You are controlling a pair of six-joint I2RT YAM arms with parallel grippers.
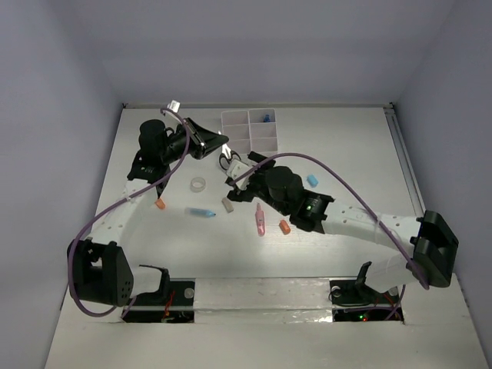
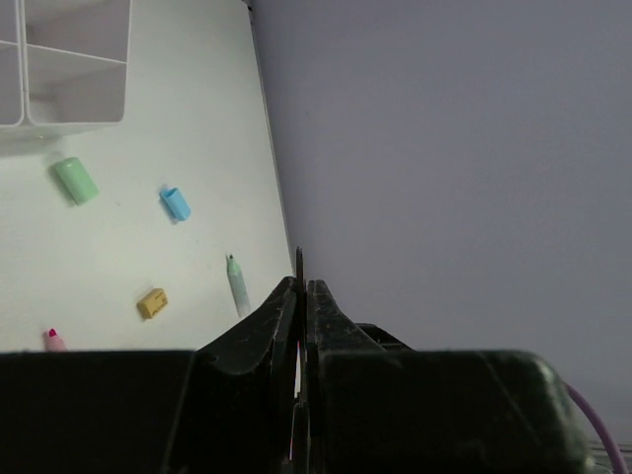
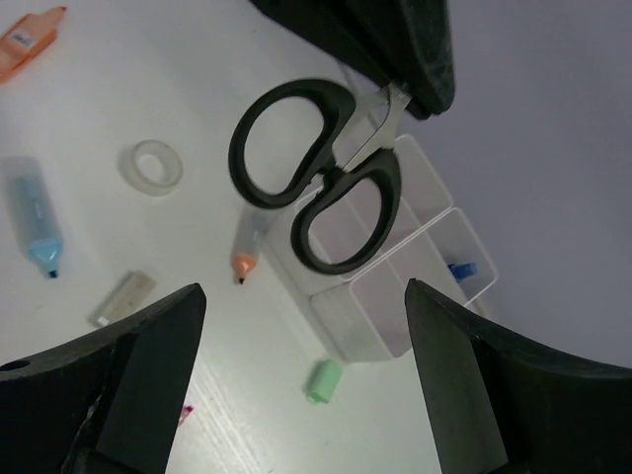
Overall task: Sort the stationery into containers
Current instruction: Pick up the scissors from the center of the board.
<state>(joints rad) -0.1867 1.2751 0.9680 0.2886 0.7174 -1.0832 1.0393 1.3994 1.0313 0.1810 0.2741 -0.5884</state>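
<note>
Scissors (image 3: 316, 183) with black loop handles are gripped by their blades in the left gripper (image 2: 301, 291). Its fingers are pressed tightly together on the metal. From the left wrist camera only a thin sliver of blade shows between them.

The handles hang free, facing the right gripper (image 3: 304, 294). Its fingers (image 3: 148, 365) are spread wide, one on each side of the handles and clear of them, holding nothing.

Seen from above, the scissors are just in front of the white organiser box (image 1: 250, 132), near its front left corner. They seem to be lifted off the table (image 1: 346, 154), though the overhead view does not make this certain. The box has six square compartments, and a small blue-capped bottle (image 1: 266, 119) lies in the back right one.

Other stationery lies loose on the table in front of the box:
- A clear tape ring (image 1: 199, 184), an orange marker (image 1: 160, 204), a blue marker (image 1: 201, 211) and a tan eraser bit (image 1: 227, 204) lie to the left.
- A pink marker (image 1: 260, 221) and an orange bit (image 1: 284, 227) lie beside the right arm.
- A blue bit (image 1: 313, 181) lies to the right.
- A green bit (image 2: 75, 180) lies just beside the box.
- A pale green marker (image 2: 237, 284) lies further off.
</note>
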